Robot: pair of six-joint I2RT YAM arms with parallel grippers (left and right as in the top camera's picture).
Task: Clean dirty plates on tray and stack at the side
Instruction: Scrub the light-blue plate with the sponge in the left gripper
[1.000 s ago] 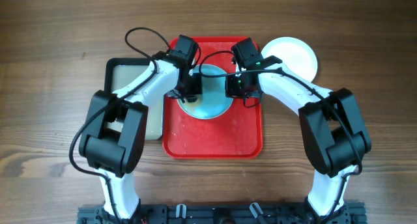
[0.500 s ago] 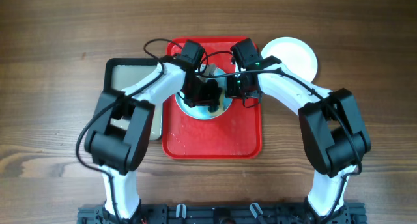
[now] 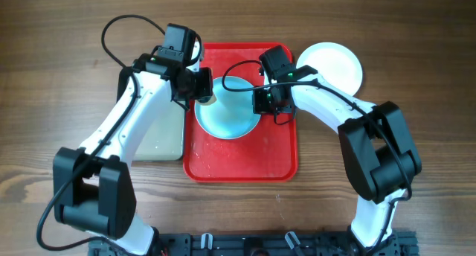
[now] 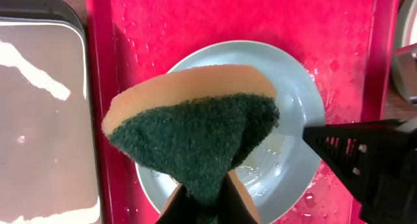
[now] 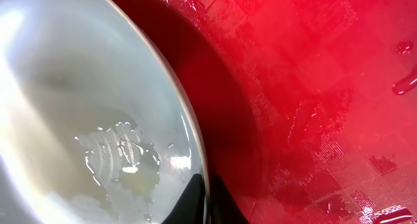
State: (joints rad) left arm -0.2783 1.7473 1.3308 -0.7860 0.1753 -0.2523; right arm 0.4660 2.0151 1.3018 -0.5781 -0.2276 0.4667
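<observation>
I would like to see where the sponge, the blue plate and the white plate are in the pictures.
sponge (image 4: 195,136), left wrist view, on its green scouring side.
blue plate (image 3: 227,116), overhead view, on its bare middle.
white plate (image 3: 336,65), overhead view, on its middle.

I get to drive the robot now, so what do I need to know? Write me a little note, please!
Left claw: shut on the sponge, held over the mint-blue plate.
Right claw: shut on that plate's rim.
Things: the mint-blue plate is wet, on the red tray. The white plate sits on the table right of the tray; the basin is on its left.
Done: white plate looks set aside.
Left: probably finish scrubbing the mint-blue plate, then stack it.
</observation>
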